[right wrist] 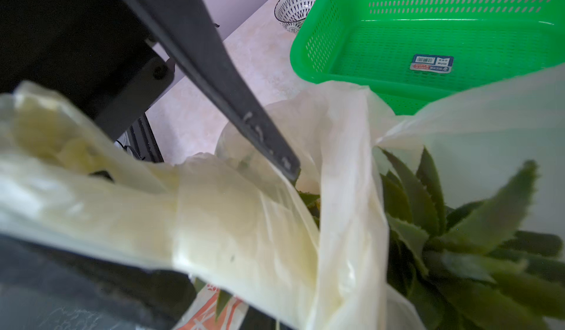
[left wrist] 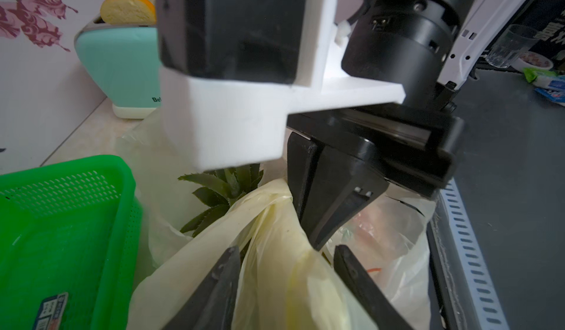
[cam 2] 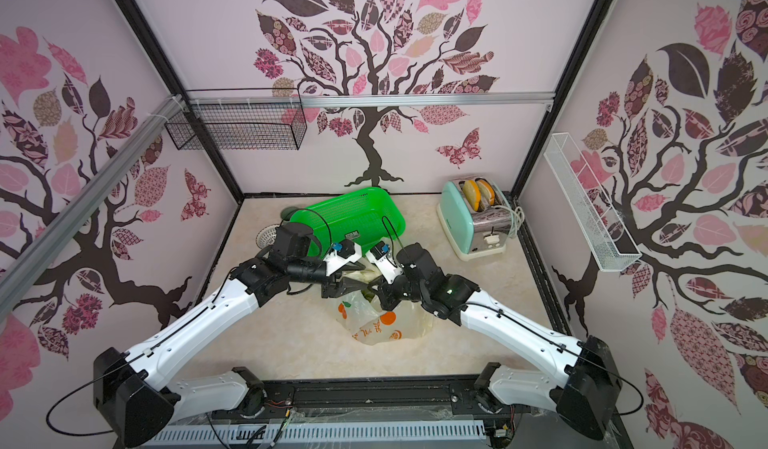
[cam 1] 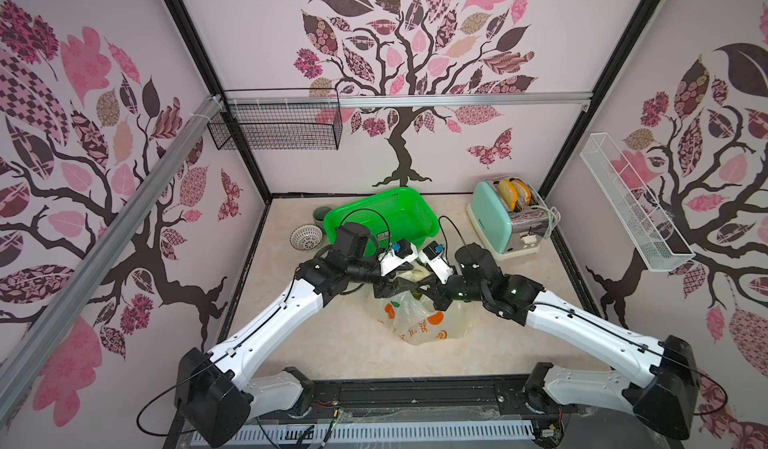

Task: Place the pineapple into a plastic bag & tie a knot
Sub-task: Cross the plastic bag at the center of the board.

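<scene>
**Desk:** Two grippers, one bag: where is it?

**Operator:** I see the plastic bag (cam 1: 419, 322) just beside the green basket (cam 1: 386, 210), pineapple (right wrist: 458, 236) crown poking out. My right gripper (left wrist: 318, 236) pinches a twisted handle; my left gripper (left wrist: 286, 252) straddles the gathered plastic, jaws apart.

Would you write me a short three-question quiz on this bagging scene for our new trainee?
1. True or false: the pineapple is in the bag.
2. The right gripper is: A open, holding nothing; B shut on the bag; C shut on the pineapple's leaves.
3. What sits between the parted fingers of the left gripper?
Key: 1 true; 2 B; 3 bag plastic.
</scene>
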Available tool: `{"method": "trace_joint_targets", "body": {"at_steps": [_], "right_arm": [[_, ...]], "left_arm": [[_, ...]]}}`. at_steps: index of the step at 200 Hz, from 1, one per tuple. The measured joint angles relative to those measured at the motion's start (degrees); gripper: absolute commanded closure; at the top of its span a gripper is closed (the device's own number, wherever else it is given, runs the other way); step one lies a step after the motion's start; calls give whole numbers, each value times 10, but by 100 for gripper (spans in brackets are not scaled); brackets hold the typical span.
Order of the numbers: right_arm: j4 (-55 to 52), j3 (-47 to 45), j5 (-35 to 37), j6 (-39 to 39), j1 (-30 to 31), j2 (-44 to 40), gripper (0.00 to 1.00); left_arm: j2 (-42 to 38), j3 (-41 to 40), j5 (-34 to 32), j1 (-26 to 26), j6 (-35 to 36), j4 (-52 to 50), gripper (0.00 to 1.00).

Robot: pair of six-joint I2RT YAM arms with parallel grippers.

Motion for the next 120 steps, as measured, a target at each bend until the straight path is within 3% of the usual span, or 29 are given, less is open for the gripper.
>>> {"method": "trace_joint_targets", "body": {"at_steps": [25, 47, 69, 120], "right_arm": [[4, 0, -5, 5, 0, 0, 100], [6, 0, -7, 6, 0, -2, 100], [9, 0, -7, 6, 0, -4, 100], [-34, 6, -4, 16, 2, -37, 51]], "left_arm": [[9, 2, 0, 0, -3, 0, 67], [9, 2, 2, 0, -1, 2, 87], [10, 2, 4, 0, -3, 7, 100], [9, 1, 12, 0, -4, 16, 100]]}}
